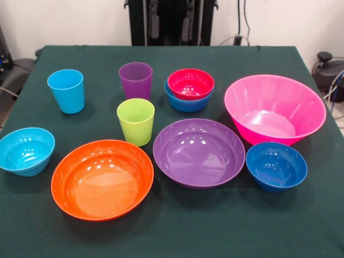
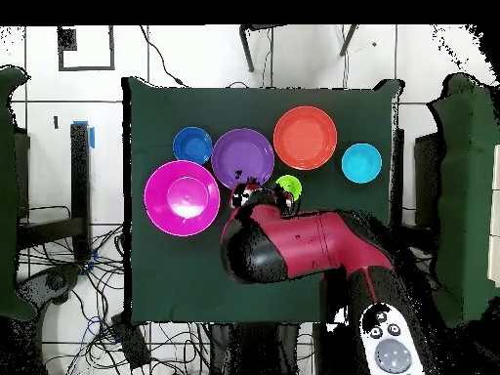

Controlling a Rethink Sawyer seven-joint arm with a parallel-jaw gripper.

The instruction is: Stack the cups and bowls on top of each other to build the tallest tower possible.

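Note:
In the front view the red bowl (image 1: pixel 191 83) sits nested in the blue bowl (image 1: pixel 187 102) at the back. The purple cup (image 1: pixel 135 79), light blue cup (image 1: pixel 66 90) and lime green cup (image 1: pixel 135 121) stand upright and apart. The cyan bowl (image 1: pixel 26 150), orange bowl (image 1: pixel 102 178), wide purple bowl (image 1: pixel 199 152), dark blue bowl (image 1: pixel 276 165) and big pink bowl (image 1: pixel 274 107) lie singly. No gripper shows in the front view. In the overhead view my gripper (image 2: pixel 262 197) is at the arm's end, beside the lime green cup (image 2: pixel 288 186), and it holds nothing that I can see.
In the overhead view the red and black arm (image 2: pixel 303 244) lies over the table's robot side and hides the red and blue bowls and two cups. The pink bowl (image 2: pixel 182 197), purple bowl (image 2: pixel 242 158), orange bowl (image 2: pixel 305 138), cyan bowl (image 2: pixel 361 162) and dark blue bowl (image 2: pixel 192 145) show.

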